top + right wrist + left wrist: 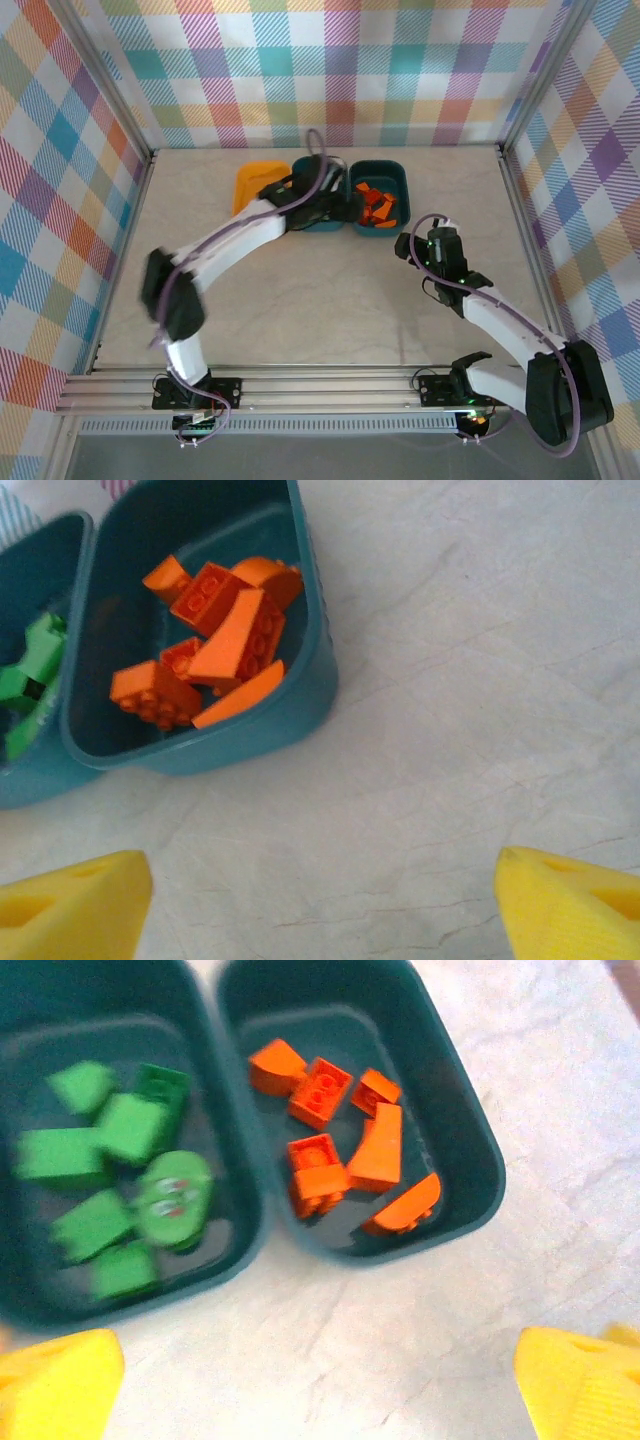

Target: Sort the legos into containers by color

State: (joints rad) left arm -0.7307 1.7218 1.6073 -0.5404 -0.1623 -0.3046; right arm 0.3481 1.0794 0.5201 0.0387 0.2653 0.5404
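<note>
Hovering my left gripper [318, 1390] over the middle teal tub [238, 1225], where green bricks [110, 1190] are lying, I am holding its jaws spread wide and empty. Orange bricks [345, 1145] are lying in the right teal tub [472, 1150], and my right gripper [320, 910] is hanging over the table [480, 680] just beside that tub, jaws likewise spread with nothing between them. A yellow-orange tub [258, 180] is sitting at the row's left end.

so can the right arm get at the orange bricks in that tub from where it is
Probably yes. The right gripper hangs open near the uncovered teal tub holding the orange bricks, with bare table between them.
</note>
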